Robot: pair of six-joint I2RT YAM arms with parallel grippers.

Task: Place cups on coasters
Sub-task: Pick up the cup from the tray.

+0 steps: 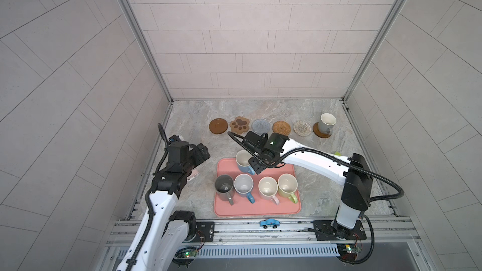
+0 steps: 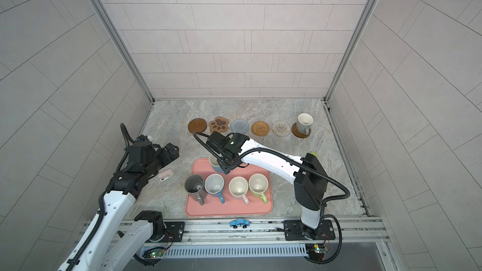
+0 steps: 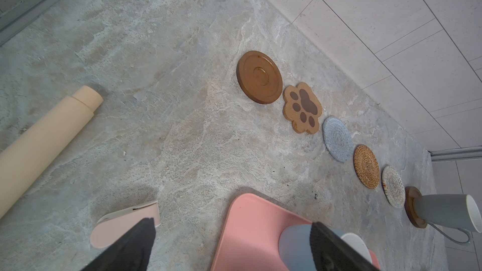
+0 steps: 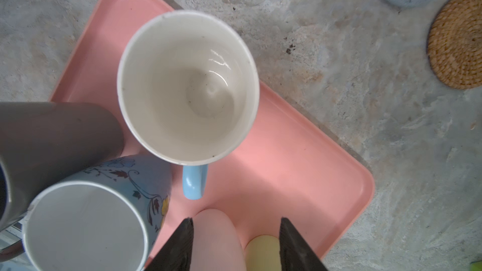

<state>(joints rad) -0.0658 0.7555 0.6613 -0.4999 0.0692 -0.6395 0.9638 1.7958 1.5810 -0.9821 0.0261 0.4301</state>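
Six coasters lie in a back row: brown disc, paw print, blue-grey knit, rattan, pale patterned round, and a brown disc bearing the grey-brown cup. Five cups stand on the pink tray: dark grey, floral blue, pink, green and a blue one behind them. My right gripper hovers open just short of that blue cup's handle, holding nothing. My left gripper hangs open left of the tray.
A cream roll and a small pink clip-like object lie on the marble at the left. A blue toy car sits on the front rail. Something green peeks out behind the right arm. Tiled walls close three sides.
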